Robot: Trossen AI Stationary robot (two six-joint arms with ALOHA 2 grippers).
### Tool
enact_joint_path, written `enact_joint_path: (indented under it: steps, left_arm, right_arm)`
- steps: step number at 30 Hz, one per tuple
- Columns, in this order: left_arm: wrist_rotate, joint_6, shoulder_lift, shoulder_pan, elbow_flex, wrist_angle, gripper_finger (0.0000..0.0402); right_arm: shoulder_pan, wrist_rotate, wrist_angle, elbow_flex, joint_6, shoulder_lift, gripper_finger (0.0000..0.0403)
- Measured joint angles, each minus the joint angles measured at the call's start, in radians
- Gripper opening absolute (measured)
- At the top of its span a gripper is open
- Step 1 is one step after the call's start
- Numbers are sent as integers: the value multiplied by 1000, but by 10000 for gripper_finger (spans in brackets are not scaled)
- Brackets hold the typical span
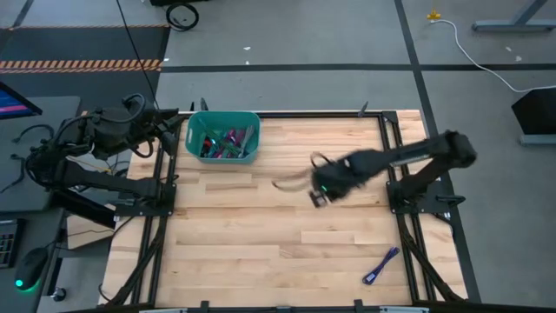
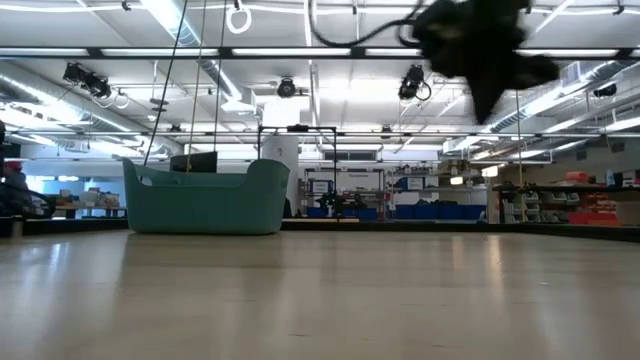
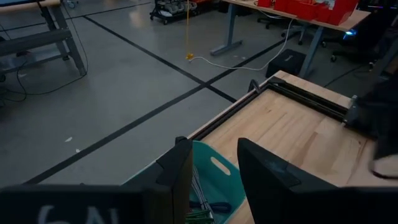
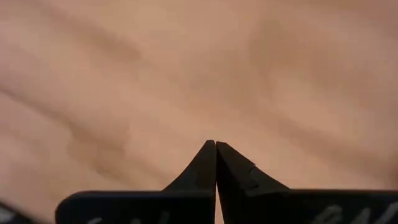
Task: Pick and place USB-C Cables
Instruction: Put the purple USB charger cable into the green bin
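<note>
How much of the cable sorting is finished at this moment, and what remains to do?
Mostly done: several cables already lie in the teal bin. In hand: nothing that shows; the right claw is shut with no cable between its fingers, above the bare middle of the table. Left: one purple cable lies near the table's front right corner. The left claw waits open beside the bin.

1. A teal bin (image 2: 205,197) stands on the wooden table (image 2: 320,300), far left.
2. A dark, blurred arm (image 2: 480,45) hangs at upper right, above the table.
3. Shelves and ceiling lights fill the room behind.
</note>
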Motion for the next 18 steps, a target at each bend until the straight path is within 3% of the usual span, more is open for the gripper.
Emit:
enact_joint_path:
  steps: [5,8,14,18]
  left_arm:
    - [0,0,0,0,0,0,133]
    - [0,0,0,0,0,0,133]
    - [0,0,0,0,0,1,133]
    - [0,-1,0,0,0,1,133]
  right_arm:
    - [183,-155,-5,-144,340,-108,20]
    - [280,-266,2,-185,461,-112,44]
    - [419,-461,38,-210,496,-50,110]
    - [494,-509,52,-210,420,18,156]
